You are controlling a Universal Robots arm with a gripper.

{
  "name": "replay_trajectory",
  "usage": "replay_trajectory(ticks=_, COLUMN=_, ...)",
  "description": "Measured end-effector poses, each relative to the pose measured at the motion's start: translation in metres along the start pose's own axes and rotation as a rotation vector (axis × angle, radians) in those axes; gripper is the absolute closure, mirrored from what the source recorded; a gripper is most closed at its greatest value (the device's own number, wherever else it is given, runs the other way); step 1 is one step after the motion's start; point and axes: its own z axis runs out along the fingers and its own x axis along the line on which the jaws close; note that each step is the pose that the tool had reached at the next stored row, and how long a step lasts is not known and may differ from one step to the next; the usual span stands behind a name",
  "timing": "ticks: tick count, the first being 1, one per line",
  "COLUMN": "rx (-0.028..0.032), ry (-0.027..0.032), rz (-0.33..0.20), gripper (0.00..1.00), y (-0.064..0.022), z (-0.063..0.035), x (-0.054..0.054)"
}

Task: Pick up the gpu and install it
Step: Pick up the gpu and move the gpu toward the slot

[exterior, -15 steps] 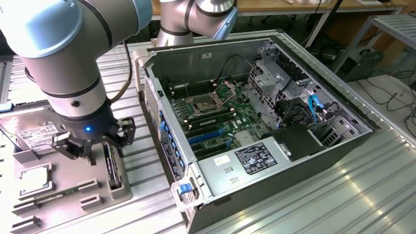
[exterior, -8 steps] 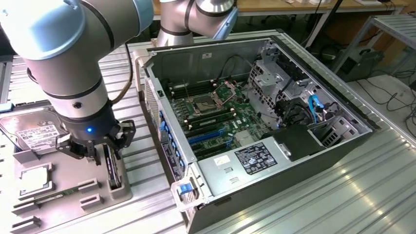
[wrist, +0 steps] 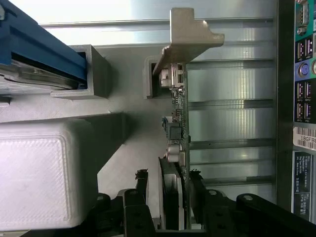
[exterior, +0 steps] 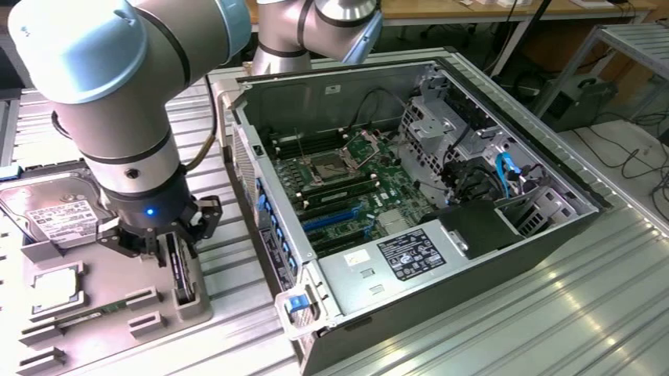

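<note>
Claw (wrist: 169, 177) part open around both faces of the gpu (wrist: 180, 123), which stands on edge in the grey holder (exterior: 193, 313), leaving its sides open to grip

Supporting surface: a metal table (exterior: 585, 313) of pale, ribbed slats, with the ribs running from the exterior view's near left to its far right. Glare marks the bare slats at the near right.

Item one: a computer case (exterior: 471, 313) lies on its side directly on the slats, open face up. It occupies the middle of the table, and its rear port panel faces the exterior view's left.

Item two: a grey fixture block (exterior: 146, 321) rests flat on the slats at the exterior view's near left. It sits just beside the case's port panel, apart from it, with a strip of bare ribbed table showing between the two.
</note>
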Motion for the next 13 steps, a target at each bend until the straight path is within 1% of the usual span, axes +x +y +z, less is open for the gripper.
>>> replay_trajectory(ticks=2, rx=0.0, ry=0.0001, rz=0.0, gripper=0.55, y=0.0, z=0.0, x=0.0)
replay_trajectory(ticks=3, rx=0.0, ry=0.0001, rz=0.0, gripper=0.56, y=0.0, z=0.0, x=0.0)
replay_trajectory(ticks=4, rx=-0.0004, ry=0.0009, rz=0.0, gripper=0.7, y=0.0001, z=0.0, x=-0.0006)
replay_trajectory(ticks=5, rx=-0.0009, ry=0.0017, rz=0.0, gripper=0.7, y=0.0, z=0.0, x=-0.001)
replay_trajectory(ticks=6, rx=-0.001, ry=0.0017, rz=0.0, gripper=0.72, y=0.0001, z=0.0, x=-0.001)
replay_trajectory(ticks=11, rx=-0.001, ry=0.0017, rz=0.0, gripper=0.72, y=0.0, z=0.0, x=-0.001)
replay_trajectory(ticks=13, rx=-0.0009, ry=0.0018, rz=0.0, gripper=0.72, y=0.0001, z=-0.0016, x=-0.0011)
